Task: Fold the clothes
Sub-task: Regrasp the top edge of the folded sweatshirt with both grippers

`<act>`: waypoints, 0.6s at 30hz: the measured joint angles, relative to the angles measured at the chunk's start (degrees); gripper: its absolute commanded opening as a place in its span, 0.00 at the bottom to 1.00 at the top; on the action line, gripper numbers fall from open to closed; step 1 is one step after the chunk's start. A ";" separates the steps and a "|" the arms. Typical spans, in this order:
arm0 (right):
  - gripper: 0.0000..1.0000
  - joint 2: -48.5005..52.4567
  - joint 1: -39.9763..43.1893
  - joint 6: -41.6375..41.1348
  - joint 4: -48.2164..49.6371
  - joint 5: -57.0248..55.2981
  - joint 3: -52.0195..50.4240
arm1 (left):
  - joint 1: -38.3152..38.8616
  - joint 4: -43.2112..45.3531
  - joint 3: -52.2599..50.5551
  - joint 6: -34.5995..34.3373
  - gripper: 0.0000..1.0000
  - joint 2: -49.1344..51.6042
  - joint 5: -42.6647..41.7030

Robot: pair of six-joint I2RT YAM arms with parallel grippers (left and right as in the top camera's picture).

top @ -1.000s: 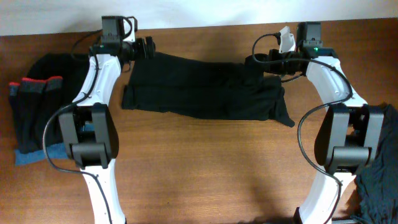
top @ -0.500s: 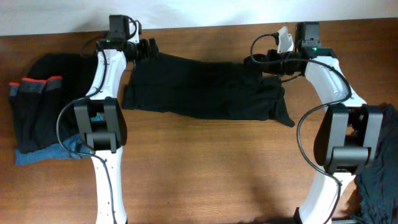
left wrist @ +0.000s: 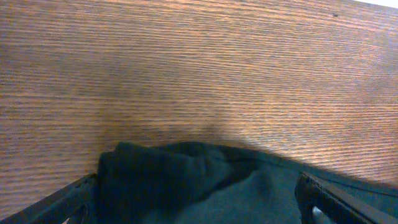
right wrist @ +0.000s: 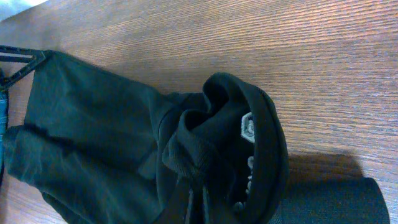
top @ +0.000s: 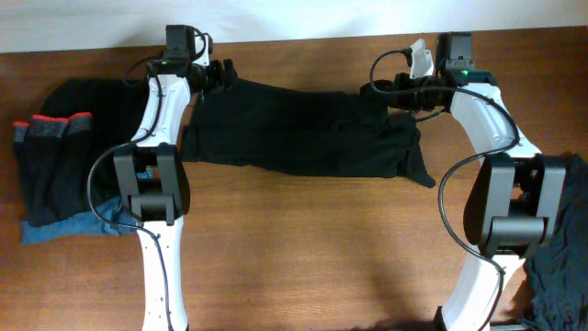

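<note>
The clothes being handled are one long black garment (top: 303, 133) stretched across the back of the table. My left gripper (top: 220, 74) is at its top left corner. In the left wrist view this gripper (left wrist: 199, 208) is open, its two fingers (left wrist: 68, 202) standing wide on either side of the dark cloth (left wrist: 205, 183). My right gripper (top: 381, 92) is shut on the garment's right end. In the right wrist view the cloth (right wrist: 112, 143) bunches up at the pinched jaws (right wrist: 193, 205), showing a small white logo (right wrist: 247, 127) and white lettering.
A pile of dark clothes with red trim (top: 55, 152) lies at the far left on a blue cloth (top: 50, 232). Another dark garment (top: 560, 267) hangs at the right front edge. The table's back edge and a white wall run just behind both grippers.
The left arm has straightened and its gripper has shifted slightly right onto the garment's corner. The right arm and the garment have not moved.
</note>
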State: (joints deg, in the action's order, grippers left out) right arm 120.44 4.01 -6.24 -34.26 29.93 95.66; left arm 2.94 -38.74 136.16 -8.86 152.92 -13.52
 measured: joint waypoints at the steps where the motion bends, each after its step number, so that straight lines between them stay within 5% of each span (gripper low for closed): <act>1: 0.04 0.00 0.00 -0.02 0.00 -0.02 0.00 | 0.17 0.07 0.00 0.00 0.99 0.00 0.00; 4: 0.04 0.00 0.00 0.00 0.02 0.00 0.00 | 0.48 0.42 0.04 0.00 0.96 0.11 0.02; 15: 0.04 0.00 0.00 -0.02 0.00 0.00 0.00 | 0.50 0.28 0.07 -0.61 0.01 0.85 -0.02; 18: 0.04 0.00 0.00 -0.04 0.00 0.00 0.00 | 0.50 0.26 0.07 -0.50 0.01 1.07 0.00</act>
State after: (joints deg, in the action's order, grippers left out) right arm 120.44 4.01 -6.28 -34.26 29.93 95.66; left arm 3.44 -38.48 136.22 -9.37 153.99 -13.52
